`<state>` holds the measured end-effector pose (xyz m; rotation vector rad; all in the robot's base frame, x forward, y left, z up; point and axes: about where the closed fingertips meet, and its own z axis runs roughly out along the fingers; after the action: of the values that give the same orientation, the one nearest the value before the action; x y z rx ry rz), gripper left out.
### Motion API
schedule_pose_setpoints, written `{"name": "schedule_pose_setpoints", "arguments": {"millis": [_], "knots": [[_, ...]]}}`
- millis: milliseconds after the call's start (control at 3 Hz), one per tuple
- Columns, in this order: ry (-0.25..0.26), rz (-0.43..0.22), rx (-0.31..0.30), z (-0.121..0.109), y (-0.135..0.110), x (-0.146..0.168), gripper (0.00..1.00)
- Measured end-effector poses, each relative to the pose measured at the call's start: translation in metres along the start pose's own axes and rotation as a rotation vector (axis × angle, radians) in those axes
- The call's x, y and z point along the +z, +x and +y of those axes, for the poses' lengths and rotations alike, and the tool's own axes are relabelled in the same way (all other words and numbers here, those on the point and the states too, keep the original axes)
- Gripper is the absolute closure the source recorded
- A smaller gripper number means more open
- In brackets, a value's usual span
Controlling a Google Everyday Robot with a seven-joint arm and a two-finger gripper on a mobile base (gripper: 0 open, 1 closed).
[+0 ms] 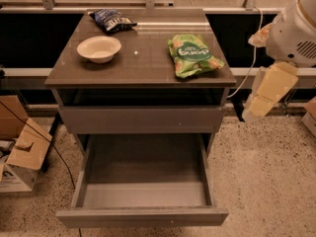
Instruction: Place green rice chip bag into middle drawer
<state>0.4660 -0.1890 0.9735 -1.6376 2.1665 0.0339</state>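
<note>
Camera view — gripper (pixel 265 92) far right, indistinct

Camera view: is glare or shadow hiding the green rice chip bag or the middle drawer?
Camera view: pale glare streaks the cabinet top near its back edge, clear of the green rice chip bag; the middle drawer is dim but its floor is readable; the gripper, right of the cabinet, is well lit.

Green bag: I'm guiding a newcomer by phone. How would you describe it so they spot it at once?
Find the grey cabinet with its drawer pulled open; the green bag lies flat on the top's right side, nearest the robot arm, whose claw is in view. It is bright green with white lettering, unlike the dark blue bag and the white bowl at left.
</note>
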Motion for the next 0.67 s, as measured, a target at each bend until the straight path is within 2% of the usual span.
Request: {"name": "schedule_pose_setpoints", "arguments": {"millis": [333, 667], "knots": [[-0.015, -0.085, 0.031, -0.021, -0.023, 0.02, 0.0], [-0.022, -0.117, 0.04, -0.033, -0.035, 0.031, 0.0]]}}
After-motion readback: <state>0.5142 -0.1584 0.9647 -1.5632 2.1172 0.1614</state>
